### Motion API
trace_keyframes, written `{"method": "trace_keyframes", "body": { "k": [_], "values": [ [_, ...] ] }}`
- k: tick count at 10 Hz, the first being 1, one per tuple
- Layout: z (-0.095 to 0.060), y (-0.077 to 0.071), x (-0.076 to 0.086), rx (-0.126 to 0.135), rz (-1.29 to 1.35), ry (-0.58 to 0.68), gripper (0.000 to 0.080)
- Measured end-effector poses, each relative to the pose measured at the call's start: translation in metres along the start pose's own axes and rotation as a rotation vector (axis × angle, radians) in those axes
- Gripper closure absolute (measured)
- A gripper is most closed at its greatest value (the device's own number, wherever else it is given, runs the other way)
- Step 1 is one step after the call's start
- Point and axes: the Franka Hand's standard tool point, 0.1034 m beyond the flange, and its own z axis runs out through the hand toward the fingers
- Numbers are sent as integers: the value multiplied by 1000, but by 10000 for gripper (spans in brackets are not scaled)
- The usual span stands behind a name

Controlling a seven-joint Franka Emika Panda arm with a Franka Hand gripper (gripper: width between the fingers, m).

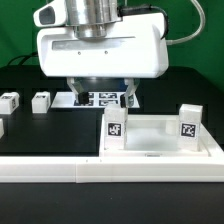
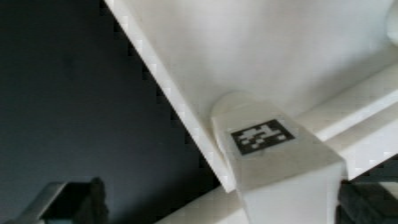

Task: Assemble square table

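A black surface (image 1: 50,135) fills the exterior view, and its near edge is bordered by a long white rail (image 1: 60,175). The square table (image 1: 160,148) is laid flat on the surface against that rail, toward the corner on the exterior view's right, with its raised rim turned up. Two upright legs are set at its corners, one (image 1: 115,129) toward the exterior view's left and one (image 1: 187,122) toward the right.

The gripper (image 1: 102,97) is held over the surface behind the slab. Its jaws are spread wide and nothing is clasped between them. The marker board (image 1: 108,100) is glimpsed between them, lying flat.

Three loose legs (image 1: 40,100) (image 1: 10,101) are found near the surface's edge on the exterior view's left, well apart from the slab. These and the marker board are shown only by the exterior view.

In the wrist view a close stretch of the slab's rim, one tagged leg and the dark fingertips (image 2: 71,205) are shown.
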Motion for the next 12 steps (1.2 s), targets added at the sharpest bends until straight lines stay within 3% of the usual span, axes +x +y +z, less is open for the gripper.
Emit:
{"method": "trace_keyframes", "body": {
  "k": [3,7,11,12],
  "values": [
    [-2,1,0,0,-40,-1,151],
    [-9,-3,-18,-17,-173,-79,151],
    [-8,2,-19,-17,-157,-69,151],
    [-5,3,-19,-29,-203,-54,151]
  ]
}}
